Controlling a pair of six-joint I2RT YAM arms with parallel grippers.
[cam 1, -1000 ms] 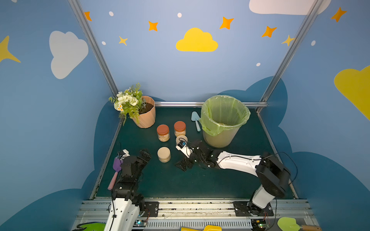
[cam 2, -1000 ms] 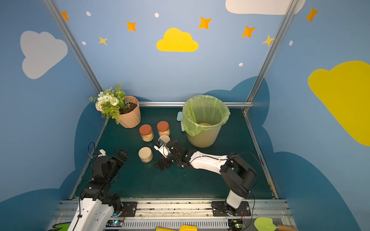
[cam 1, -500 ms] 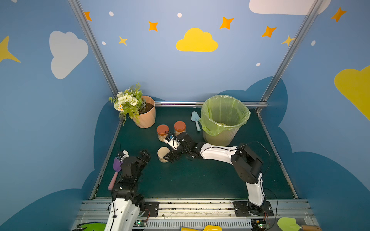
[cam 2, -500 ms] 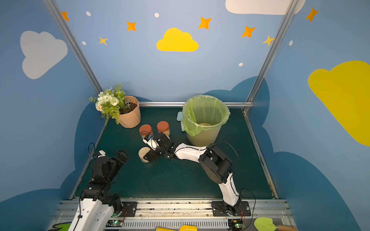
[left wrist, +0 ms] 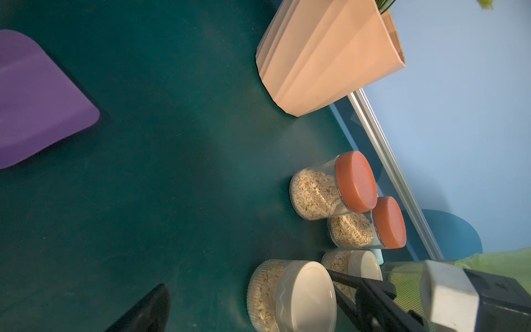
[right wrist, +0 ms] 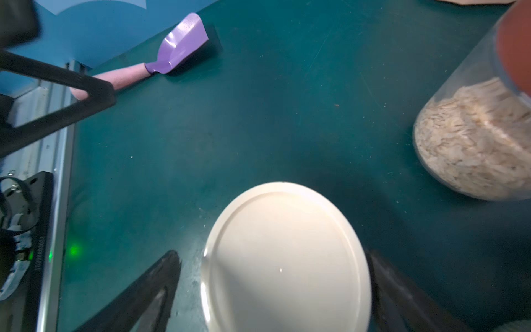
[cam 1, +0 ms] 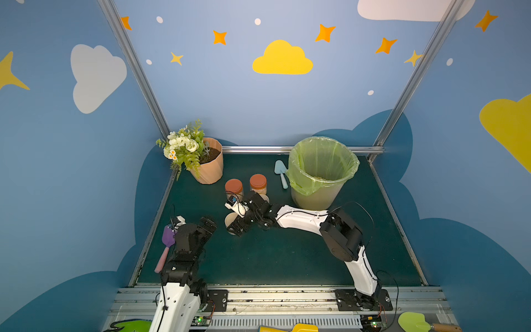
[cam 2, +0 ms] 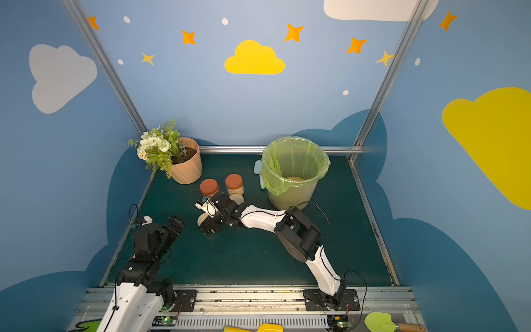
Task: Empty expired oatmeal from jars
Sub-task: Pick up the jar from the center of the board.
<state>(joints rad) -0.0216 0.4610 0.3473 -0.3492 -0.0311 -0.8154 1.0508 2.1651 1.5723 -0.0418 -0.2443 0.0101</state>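
Observation:
Four clear jars of pale oatmeal (left wrist: 313, 195) stand mid-table. Two have rust-red lids (cam 1: 234, 186) (cam 1: 258, 182). A beige-lidded jar (cam 1: 264, 197) shows partly behind my right wrist. The front beige-lidded jar (cam 1: 230, 221) sits under my right gripper (cam 1: 234, 227), which is open. In the right wrist view its fingers (right wrist: 155, 287) straddle the lid (right wrist: 287, 258) without clamping it. My left gripper (cam 1: 208, 224) stands open and empty, left of that jar and apart from it.
A beige bin with green liner (cam 1: 316, 198) stands at the back right, with some oatmeal (cam 2: 294, 178) inside. A peach flowerpot (cam 1: 209, 169) is at the back left. A light blue trowel (cam 1: 281, 172) lies beside the bin and a purple scoop (cam 1: 168, 238) by the left edge.
My right arm has swung left from the table's middle and its open gripper now sits over the front beige-lidded jar. The left arm has not moved.

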